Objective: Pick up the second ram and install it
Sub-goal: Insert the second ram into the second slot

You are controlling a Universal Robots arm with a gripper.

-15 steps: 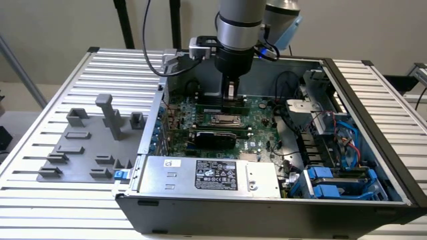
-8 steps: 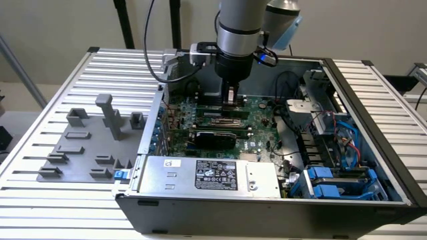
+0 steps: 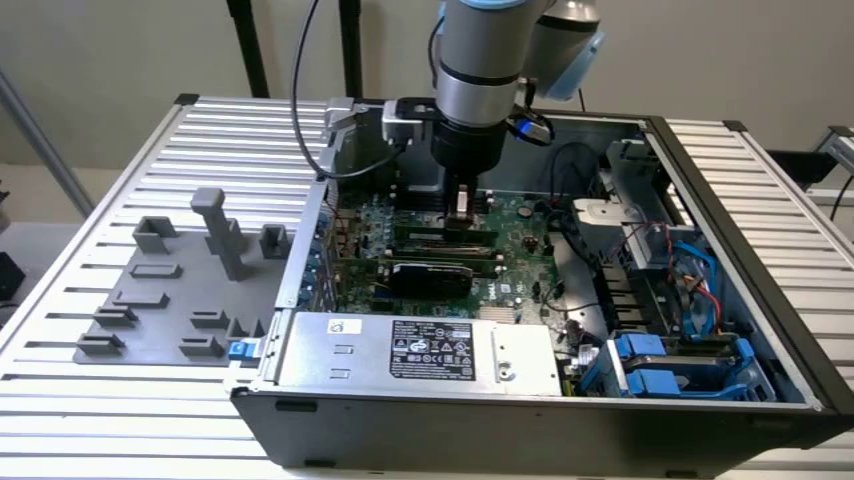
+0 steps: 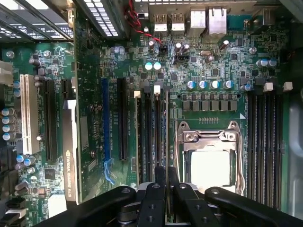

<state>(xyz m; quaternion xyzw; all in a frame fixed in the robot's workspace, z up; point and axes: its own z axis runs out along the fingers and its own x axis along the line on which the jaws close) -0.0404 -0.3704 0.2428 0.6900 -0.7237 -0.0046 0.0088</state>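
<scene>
The gripper (image 4: 166,182) hangs low inside the open computer case (image 3: 747,250), its fingers nearly together and clamped on the top edge of the second ram (image 4: 162,137), which stands on edge over a slot in the memory bank (image 4: 150,137) just beside the CPU socket (image 4: 208,156) on the motherboard (image 4: 213,66). In the exterior view the gripper (image 3: 461,205) sits directly above the green stick (image 3: 447,237), with the graphics card (image 3: 430,272) lying just in front. I judge the ram to be at its slot, though whether it is seated in it or still above it cannot be told. The chief risk is misalignment: if the stick is tilted or offset along the slot, a downward push could bend it or stress the board, and the white latches (image 4: 157,88) at the slot end would not catch. A slip in the narrow grip could let the stick lean against the neighbouring slot. Room is tight sideways, with the socket frame on one flank and the expansion cards on the other; straight above, the way is open, and the case walls stand well apart from the arm.
</scene>
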